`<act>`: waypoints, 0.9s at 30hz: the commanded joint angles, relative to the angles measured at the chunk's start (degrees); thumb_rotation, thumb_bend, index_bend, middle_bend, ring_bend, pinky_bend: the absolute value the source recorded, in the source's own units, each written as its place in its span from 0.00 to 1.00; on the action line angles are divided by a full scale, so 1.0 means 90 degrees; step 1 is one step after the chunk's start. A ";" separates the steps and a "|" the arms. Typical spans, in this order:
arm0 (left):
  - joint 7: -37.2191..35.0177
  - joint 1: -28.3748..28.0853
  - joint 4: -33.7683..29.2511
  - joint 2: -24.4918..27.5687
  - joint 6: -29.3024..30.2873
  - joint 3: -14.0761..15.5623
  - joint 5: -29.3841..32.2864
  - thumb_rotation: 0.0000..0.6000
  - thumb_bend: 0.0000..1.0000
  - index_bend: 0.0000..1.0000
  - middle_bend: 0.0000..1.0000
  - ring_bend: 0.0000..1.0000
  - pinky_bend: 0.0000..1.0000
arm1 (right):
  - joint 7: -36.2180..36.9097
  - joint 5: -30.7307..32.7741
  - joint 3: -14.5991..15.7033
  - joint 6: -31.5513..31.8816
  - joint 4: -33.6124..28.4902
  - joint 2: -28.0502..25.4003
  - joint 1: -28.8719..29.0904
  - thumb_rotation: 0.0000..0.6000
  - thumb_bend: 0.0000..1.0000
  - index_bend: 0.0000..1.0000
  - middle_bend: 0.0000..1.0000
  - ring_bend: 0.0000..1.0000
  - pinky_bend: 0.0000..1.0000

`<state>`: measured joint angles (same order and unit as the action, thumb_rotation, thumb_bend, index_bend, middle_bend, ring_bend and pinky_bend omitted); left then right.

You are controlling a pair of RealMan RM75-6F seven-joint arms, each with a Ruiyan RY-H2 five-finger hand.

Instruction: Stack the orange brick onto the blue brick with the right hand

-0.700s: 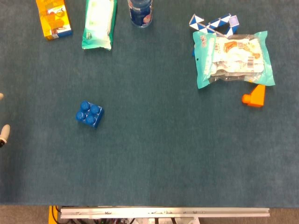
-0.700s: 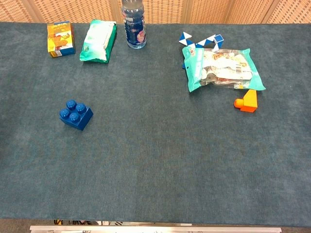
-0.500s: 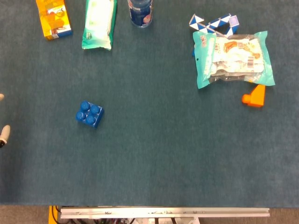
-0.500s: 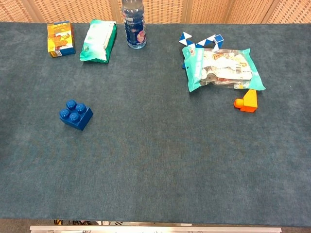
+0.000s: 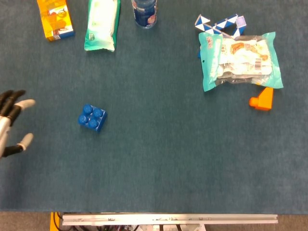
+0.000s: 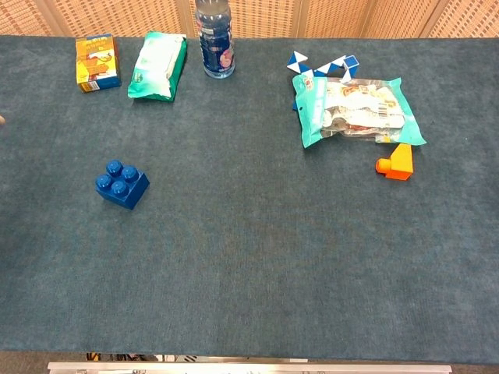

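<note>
Orange brick (image 5: 261, 99), looking light and rigid, is lying untouched beside the snack bag (image 5: 240, 60), wanting a side pinch, while only the left hand (image 5: 10, 126) is showing, open.

robot hand (image 5: 12, 122), black fingers, pale tips

Matt, felt-like table cloth (image 6: 257, 257); smooth plastic bricks, blue (image 6: 122, 184) and orange (image 6: 396, 164); glossy snack bag (image 6: 355, 109).

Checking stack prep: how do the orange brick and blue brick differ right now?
The blue brick sits alone with its studs up; the orange brick lies on its side, a stud pointing sideways, against the snack bag. Blue looks bigger and square, orange narrower. No hand touches either.
</note>
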<state>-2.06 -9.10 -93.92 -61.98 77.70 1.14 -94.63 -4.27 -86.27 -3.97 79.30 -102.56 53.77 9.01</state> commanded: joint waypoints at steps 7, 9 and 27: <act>-0.0545 -0.1287 0.0654 0.0143 -0.1501 0.0234 -0.0762 1.00 0.27 0.12 0.11 0.10 0.11 | -0.0152 0.0075 -0.0022 -0.0055 -0.0125 -0.0022 0.0042 1.00 0.15 0.11 0.32 0.15 0.23; -0.0565 -0.1512 0.0760 0.0102 -0.1743 0.0242 -0.0820 1.00 0.27 0.11 0.11 0.10 0.11 | -0.0180 0.0091 -0.0024 -0.0058 -0.0146 -0.0018 0.0044 1.00 0.15 0.11 0.32 0.15 0.23; -0.0397 -0.2615 0.1357 -0.0621 -0.3149 0.0268 -0.0433 1.00 0.27 0.07 0.05 0.08 0.11 | -0.0171 0.0169 -0.0009 0.0049 -0.0156 -0.0009 -0.0039 1.00 0.15 0.11 0.32 0.15 0.23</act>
<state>-5.71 -32.34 -81.99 -67.27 49.65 3.70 -98.83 -5.83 -84.76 -4.07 79.73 -103.97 53.70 8.67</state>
